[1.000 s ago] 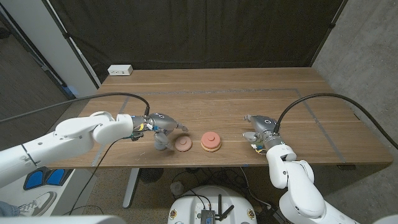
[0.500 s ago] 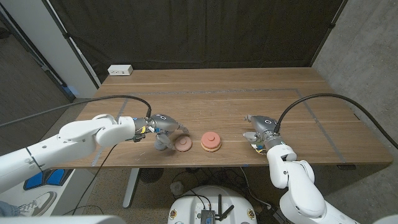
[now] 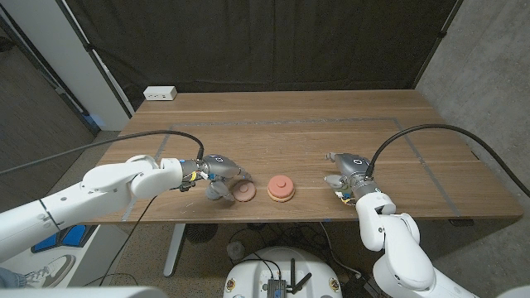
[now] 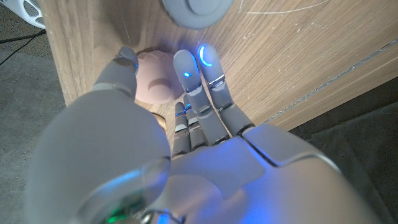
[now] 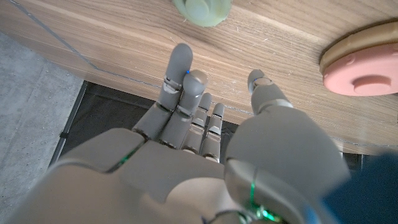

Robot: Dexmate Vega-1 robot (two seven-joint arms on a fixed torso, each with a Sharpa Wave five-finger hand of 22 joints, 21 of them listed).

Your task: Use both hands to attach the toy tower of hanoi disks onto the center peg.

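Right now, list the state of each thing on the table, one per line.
Left hand: fingers around the loose pink disk, which is on the table.
Pink disk: flat, off the peg.
Stack with peg: upright, untouched.
Right hand: open, holding nothing.
Green piece: loose under the right hand.

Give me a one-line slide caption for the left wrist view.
Left hand reaches its fingers around a pink disk on the wooden table, a grey disk beyond.
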